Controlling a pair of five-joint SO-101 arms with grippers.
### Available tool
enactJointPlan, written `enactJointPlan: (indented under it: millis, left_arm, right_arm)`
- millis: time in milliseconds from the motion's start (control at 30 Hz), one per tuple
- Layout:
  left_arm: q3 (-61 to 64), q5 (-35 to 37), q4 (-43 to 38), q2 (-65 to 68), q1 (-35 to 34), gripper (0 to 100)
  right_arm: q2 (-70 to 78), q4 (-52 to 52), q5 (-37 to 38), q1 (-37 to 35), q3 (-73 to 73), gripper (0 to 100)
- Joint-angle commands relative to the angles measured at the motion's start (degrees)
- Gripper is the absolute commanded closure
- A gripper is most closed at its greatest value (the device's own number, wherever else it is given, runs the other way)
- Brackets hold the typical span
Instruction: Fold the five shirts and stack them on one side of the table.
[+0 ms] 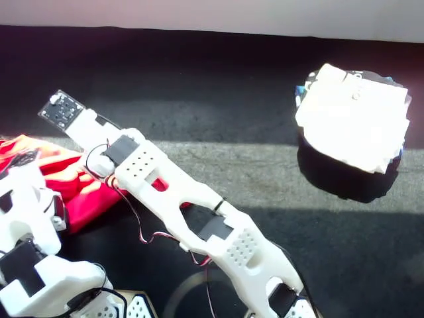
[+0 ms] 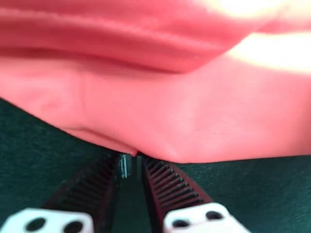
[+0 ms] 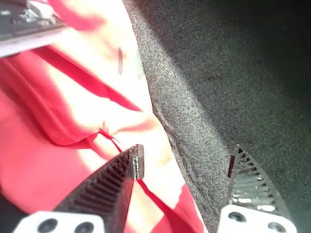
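Red shirt (image 1: 83,199) unfolded | left fingers (image 2: 165,189) pinch hem | my right fingers (image 3: 112,189) wide over edge | next: grip, fold.

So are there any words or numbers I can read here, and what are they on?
None can be read.
No text shows on the red shirt, the folded white shirt or the white arms.
The small dark board on one arm's wrist is too small to read.

Red shirt (image 3: 58,184): soft matt cloth, creasing up. Table (image 1: 265,179) cover is dark, rough, felt-like, matt. Arm (image 1: 192,205) shell is smooth white plastic; right gripper (image 3: 187,158) fingers (image 3: 112,184) are black ribbed plastic.
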Motion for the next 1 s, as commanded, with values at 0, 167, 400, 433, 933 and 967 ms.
enactJointPlan:
  millis: [0,167,400,433,933,967]
  left_arm:
    - [-0.7,0.3,-0.1,0.0,-3.0,99]
    - [-8.0,-5.2,7.6,0.0,-15.1,99]
    - [-23.3,-10.5,21.8,0.0,-25.9,99]
    - [-24.2,-10.7,22.7,0.0,-26.3,99]
    - [-25.6,-10.7,23.6,0.0,-25.5,99]
    - [-25.6,-10.7,23.6,0.0,-24.7,99]
  right_arm:
    - [-0.1,-2.9,-2.7,0.8,-2.6,72.1]
    - [0.2,-3.4,-8.2,1.7,-4.7,72.1]
    - [0.6,-3.6,-8.4,-3.8,-6.0,71.9]
    - [1.3,-3.4,-8.4,-5.0,-6.0,71.8]
    - [13.9,-3.3,-8.1,-0.8,-12.6,99.8]
    - [13.8,-3.1,-8.1,1.6,-13.7,96.3]
